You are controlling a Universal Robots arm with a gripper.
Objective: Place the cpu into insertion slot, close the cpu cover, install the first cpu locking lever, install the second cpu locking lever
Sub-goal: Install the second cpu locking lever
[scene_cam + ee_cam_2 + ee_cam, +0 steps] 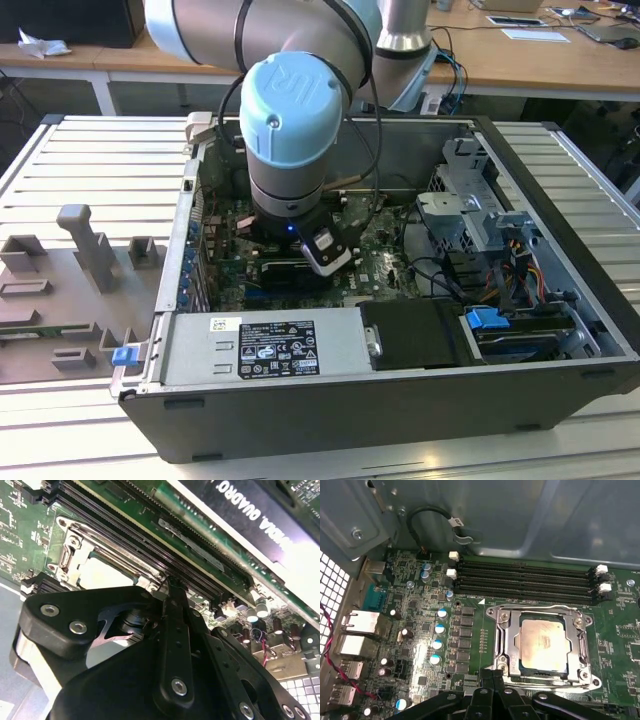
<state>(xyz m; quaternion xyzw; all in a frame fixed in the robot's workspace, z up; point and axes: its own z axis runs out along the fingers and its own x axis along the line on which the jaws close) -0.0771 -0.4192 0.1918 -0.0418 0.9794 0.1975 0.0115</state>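
gripper [492, 680] fingertips blocked by its own linkage, open or shut unclear; cover [107, 542] near edge hidden behind gripper; levers indistinguishable

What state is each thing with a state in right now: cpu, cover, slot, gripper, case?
cpu: seated flat in the insertion slot.
insertion slot: filled by the cpu.
cpu cover: closed down around the cpu.
gripper: at the socket's edge, by a lever.
computer case: lying open, side panel off.
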